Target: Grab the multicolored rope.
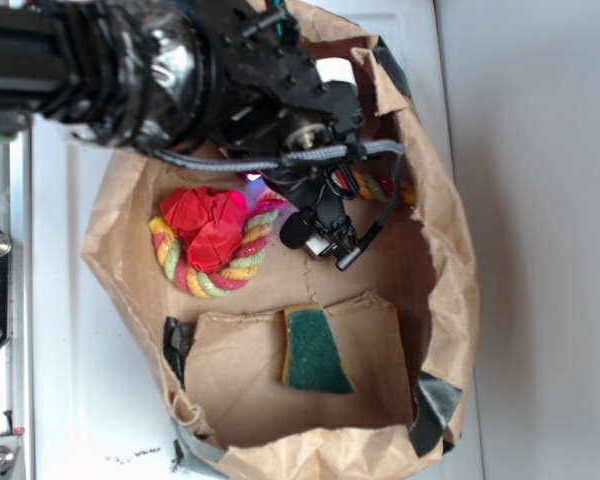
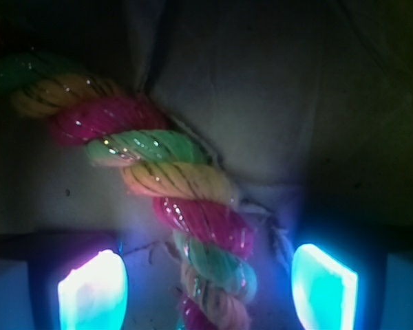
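Paper bag (image 1: 450,260): large brown bag laid open on a white surface (image 1: 540,200), its walls crumpled and standing up on all sides. It carries everything below. The right wall rises close beside the working area; the bag floor toward the lower edge is open.

Robot arm (image 1: 110,70): enters from the upper left corner and reaches over the bag's upper half.

Multicolored rope (image 2: 182,182): thick twisted strands of red, yellow and light green. In the exterior view it curls round in the upper left part of the bag floor, and a further stretch shows near the upper right wall, partly hidden behind the arm. In the wrist view its long axis runs from upper left down to the bottom centre, passing between the two fingers.

Red wad (image 1: 208,222): crumpled, lying on the rope's curl.

Sponge (image 1: 315,350): flat, green face up with a yellow edge, near the bag's lower edge, well apart from the rope.

Gripper (image 1: 330,235): the fingers stand apart, one lit pad (image 2: 93,289) to each side of the rope, neither visibly touching it.

Judgement: the rope lies directly below and between the fingers, roughly across the closing line, so closing should catch it. Whether a further descent is needed cannot be told. The right wall leaves little side room; upward is clear
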`<state>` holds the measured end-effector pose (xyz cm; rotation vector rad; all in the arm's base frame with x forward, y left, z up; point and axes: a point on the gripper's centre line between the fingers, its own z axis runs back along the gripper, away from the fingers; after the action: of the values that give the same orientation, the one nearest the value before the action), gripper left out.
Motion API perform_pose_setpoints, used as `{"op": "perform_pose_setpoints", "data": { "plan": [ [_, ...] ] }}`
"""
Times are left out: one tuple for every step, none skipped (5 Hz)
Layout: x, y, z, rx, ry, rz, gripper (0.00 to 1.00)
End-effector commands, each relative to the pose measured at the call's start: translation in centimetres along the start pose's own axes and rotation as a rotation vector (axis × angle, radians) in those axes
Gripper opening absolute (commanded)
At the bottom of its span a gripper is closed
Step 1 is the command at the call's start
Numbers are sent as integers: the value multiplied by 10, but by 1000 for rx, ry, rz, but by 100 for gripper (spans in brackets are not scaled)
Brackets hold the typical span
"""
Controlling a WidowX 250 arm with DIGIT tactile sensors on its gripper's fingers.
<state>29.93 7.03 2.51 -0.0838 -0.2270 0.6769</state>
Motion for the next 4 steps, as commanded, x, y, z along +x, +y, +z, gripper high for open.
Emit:
{"op": "perform_pose_setpoints", "data": {
  "plan": [
    [9,9,1,6,-44,-33,61],
    [8,9,4,3,-47,-27,0],
    [8,9,5,9,-59,-29,0],
    [9,10,8,8,-64,-36,0]
  ]
}}
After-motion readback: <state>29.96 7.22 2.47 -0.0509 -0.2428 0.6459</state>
